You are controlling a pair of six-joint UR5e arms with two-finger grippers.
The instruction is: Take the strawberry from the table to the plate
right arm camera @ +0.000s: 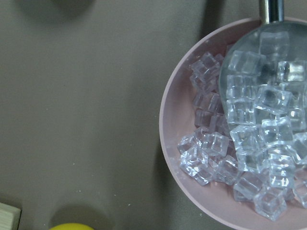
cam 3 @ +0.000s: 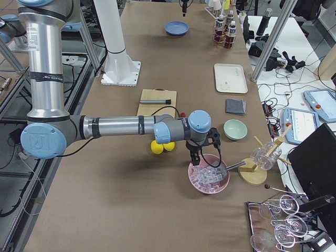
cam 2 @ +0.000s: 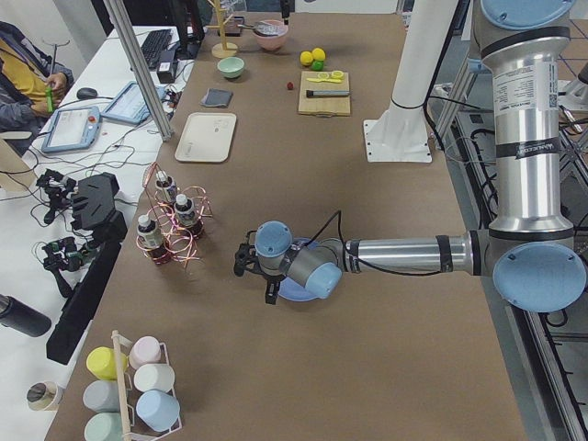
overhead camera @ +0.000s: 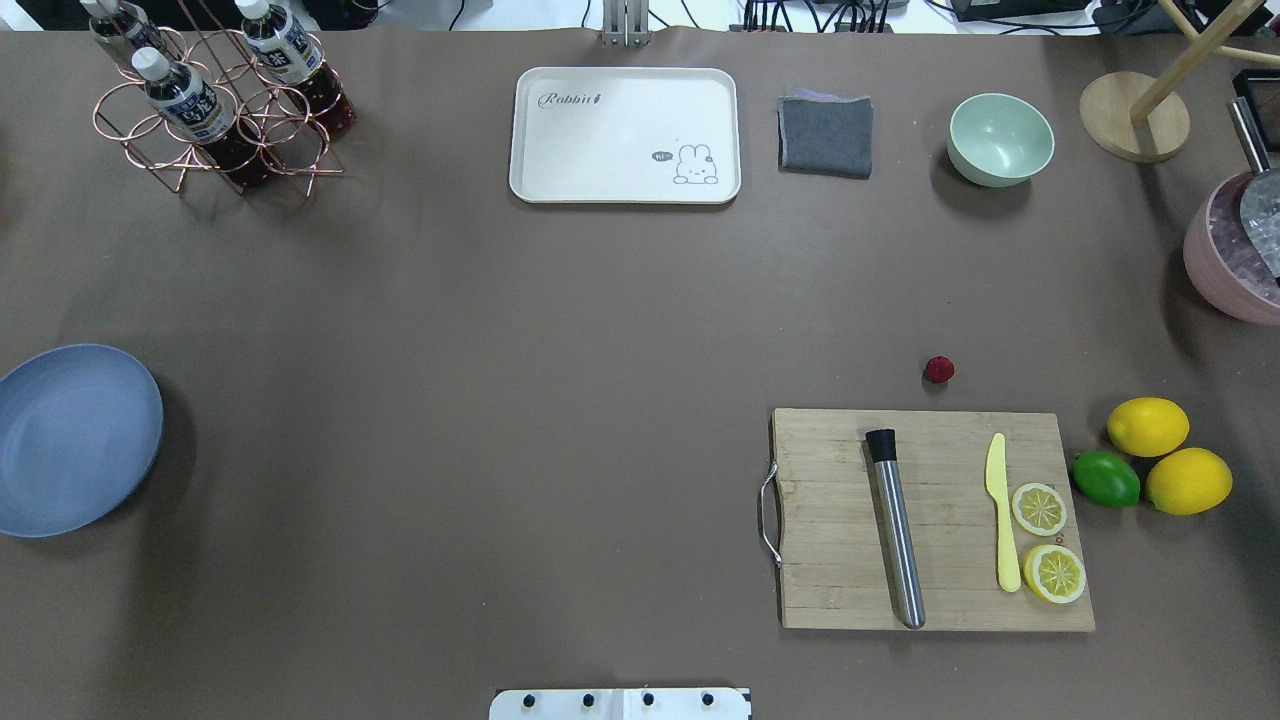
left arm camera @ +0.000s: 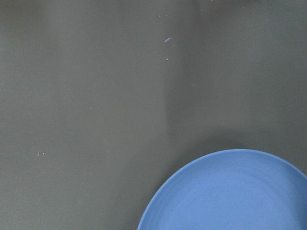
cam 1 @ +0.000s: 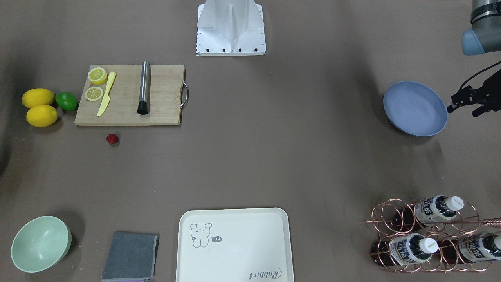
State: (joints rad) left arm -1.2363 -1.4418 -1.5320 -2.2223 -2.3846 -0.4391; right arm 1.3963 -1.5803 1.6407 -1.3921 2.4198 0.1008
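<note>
Left gripper (cam 2: 253, 271) is seen hanging low over the table (overhead camera: 500, 350), just beside the rim of the plate (overhead camera: 70, 440); its jaws are wide apart. Right gripper (cam 3: 197, 152) is held above the rim of a pink bowl (cam 3: 209, 181) filled with ice cubes. It is shown only from the side, but its jaws are wide apart too. A wooden cutting board (overhead camera: 830, 520) is laid on the table's right half, and a steel rod (overhead camera: 895, 530), a yellow knife (overhead camera: 1003, 520) and two lemon slices (overhead camera: 1040, 508) are set on it. The plate is placed at the far left edge. Two lemons (overhead camera: 1148, 426) and a lime (overhead camera: 1106, 478) are grouped just off the board's right end. The strawberry (overhead camera: 938, 369) is found on the table just beyond the board's far edge, not touching it and well apart from the plate.
</note>
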